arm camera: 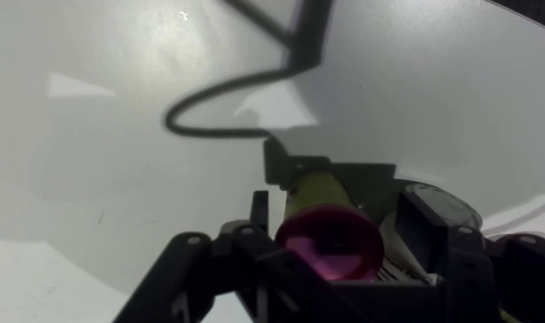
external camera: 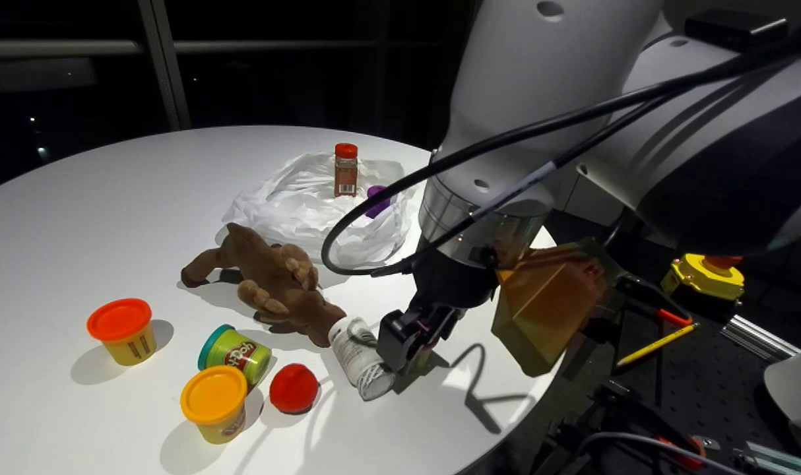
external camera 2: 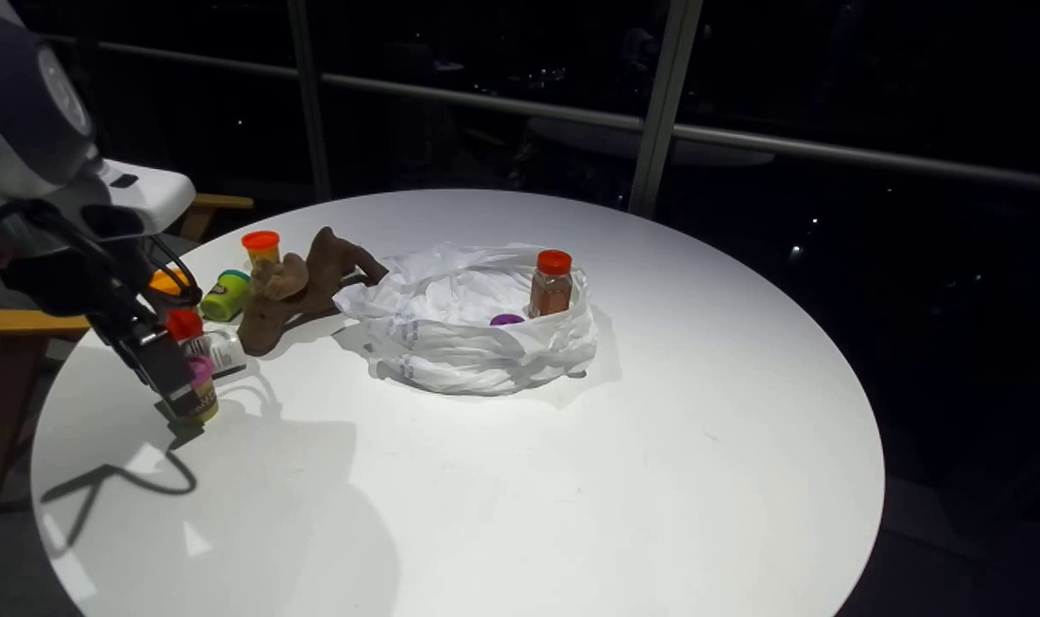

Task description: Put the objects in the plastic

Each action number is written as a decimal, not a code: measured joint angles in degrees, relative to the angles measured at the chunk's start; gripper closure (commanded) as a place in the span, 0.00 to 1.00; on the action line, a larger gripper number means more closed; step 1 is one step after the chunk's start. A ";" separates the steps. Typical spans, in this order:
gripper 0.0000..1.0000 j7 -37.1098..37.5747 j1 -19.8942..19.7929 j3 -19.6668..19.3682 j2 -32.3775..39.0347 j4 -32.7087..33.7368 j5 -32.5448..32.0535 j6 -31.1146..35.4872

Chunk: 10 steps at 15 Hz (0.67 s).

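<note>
My gripper [arm camera: 338, 216] stands open around a pink-lidded tub [arm camera: 317, 195], with a gap visible on each side; this tub is also in an exterior view [external camera 2: 201, 370]. A white can [external camera: 359, 359] lies beside it, partly behind a finger in the wrist view. The brown plush animal [external camera: 268, 270] lies near the plastic bag [external camera: 275, 221]. On the bag are the red-lidded jar [external camera: 346, 173], upright, and a purple-lidded tub [external camera: 377, 203], mostly hidden. Further left are an orange-lidded tub [external camera: 214, 404], a red-lidded tub [external camera: 121, 332], a tipped green can [external camera: 239, 353] and a red round thing [external camera: 294, 389].
The round white table [external camera 2: 657, 480] carries everything, and its edge runs close to the gripper. A black cable [external camera: 480, 145] loops down from the arm. Beyond the table edge are a yellow box [external camera: 704, 277] and a pencil [external camera: 658, 344].
</note>
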 measured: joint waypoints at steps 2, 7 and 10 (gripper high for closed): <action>0.73 1.37 0.77 -0.03 1.11 0.68 0.00 0.00; 0.82 3.57 2.27 -1.01 0.68 1.53 -0.07 -0.25; 0.81 3.41 2.13 -2.90 -1.91 1.58 -0.48 -1.28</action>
